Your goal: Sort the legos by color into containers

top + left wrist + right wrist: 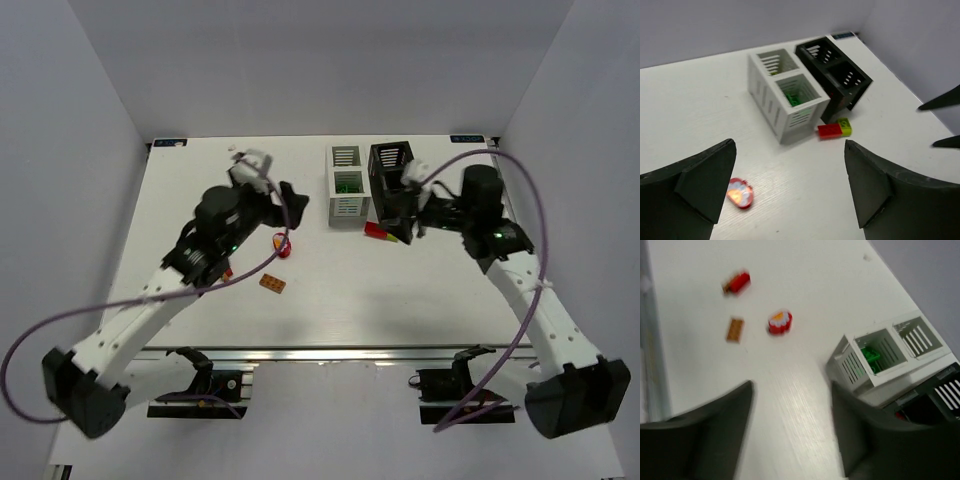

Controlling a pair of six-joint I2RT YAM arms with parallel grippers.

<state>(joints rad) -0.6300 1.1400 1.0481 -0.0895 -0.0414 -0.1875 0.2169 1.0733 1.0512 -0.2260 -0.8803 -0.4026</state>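
The white two-compartment box (345,185) holds green legos (346,184) in its near compartment. The black box (392,170) stands to its right. A red brick joined to a green one (378,230) lies at the black box's near corner. An orange brick (272,284) and a red flower-shaped piece (282,243) lie mid-table. My left gripper (292,202) is open and empty, above the table left of the white box; its wrist view shows the flower piece (740,192) by its left finger. My right gripper (405,226) is open and empty, beside the black box.
A red brick (737,282) lies near the left arm, partly hidden under it in the top view. The right wrist view also shows the orange brick (734,329), the flower piece (779,322) and the white box (855,367). Purple cables loop off both arms.
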